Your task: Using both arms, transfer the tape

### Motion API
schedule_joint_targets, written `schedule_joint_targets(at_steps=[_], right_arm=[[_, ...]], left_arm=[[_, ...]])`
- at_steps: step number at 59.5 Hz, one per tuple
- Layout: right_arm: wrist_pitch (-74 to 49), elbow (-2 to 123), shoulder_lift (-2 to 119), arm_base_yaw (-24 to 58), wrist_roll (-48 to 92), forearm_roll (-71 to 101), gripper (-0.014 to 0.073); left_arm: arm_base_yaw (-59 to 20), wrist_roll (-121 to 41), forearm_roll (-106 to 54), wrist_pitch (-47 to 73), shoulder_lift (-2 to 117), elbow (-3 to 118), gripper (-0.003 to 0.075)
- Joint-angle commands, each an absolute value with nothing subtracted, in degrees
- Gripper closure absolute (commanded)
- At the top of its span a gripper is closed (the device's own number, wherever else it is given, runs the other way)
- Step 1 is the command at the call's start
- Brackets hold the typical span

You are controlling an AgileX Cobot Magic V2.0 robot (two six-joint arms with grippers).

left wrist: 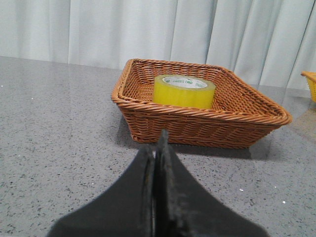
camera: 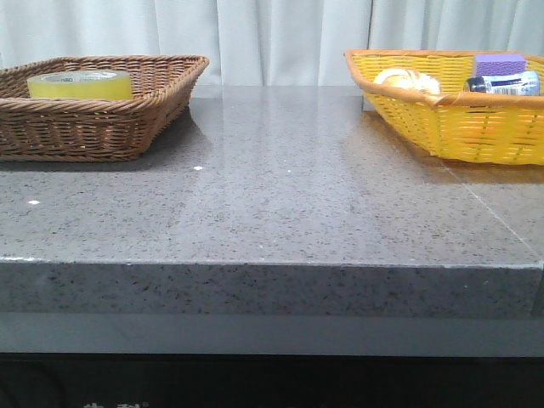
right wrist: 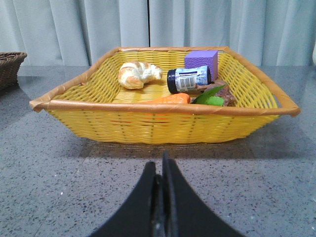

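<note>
Grey speckled table (camera: pixel 280 212), tape (left wrist: pixel 183 91) lying flat, hole up, in the brown basket (left wrist: pixel 148 106).
Left gripper (left wrist: pixel 159 143), fingers pressed together and empty, faces it directly and is nearer; right gripper (right wrist: pixel 162 165), likewise closed, faces the yellow basket (right wrist: pixel 163 123).

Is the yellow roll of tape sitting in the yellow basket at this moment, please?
No, the tape sits in the brown wicker basket, while the yellow basket holds other items and no yellow tape roll.

Tape (camera: pixel 79 84) in left basket (camera: pixel 102 127)
</note>
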State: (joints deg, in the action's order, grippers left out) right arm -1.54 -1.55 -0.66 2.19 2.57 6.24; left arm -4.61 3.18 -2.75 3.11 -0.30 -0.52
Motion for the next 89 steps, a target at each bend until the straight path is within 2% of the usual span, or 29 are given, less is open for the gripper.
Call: schedule_joint_targets(at_steps=[1, 38, 54, 73, 89], right_arm=[[3.62, -0.1, -2.07, 1.88, 3.04, 6.42, 0.0662], [5.54, -0.1, -2.07, 1.88, 3.27, 6.42, 0.0662], [5.53, -0.1, -2.09, -2.3, 3.22, 6.42, 0.0662], [5.59, -0.1, -2.14, -2.22, 2.43, 6.37, 0.0662], [5.53, -0.1, -2.14, -2.22, -1.52, 2.38, 0.0662]], left_arm=[[-4.94, 3.62, -2.99, -1.67, -1.27, -2.76, 0.074], [-4.94, 3.62, -2.99, -1.67, -1.27, -2.76, 0.074], [-4.94, 3.62, -2.99, -1.67, -1.27, -2.76, 0.074], [-4.94, 3.62, -2.99, -1.67, -1.27, -2.76, 0.074], [-4.94, 3.62, -2.99, -1.67, -1.27, -2.76, 0.074]])
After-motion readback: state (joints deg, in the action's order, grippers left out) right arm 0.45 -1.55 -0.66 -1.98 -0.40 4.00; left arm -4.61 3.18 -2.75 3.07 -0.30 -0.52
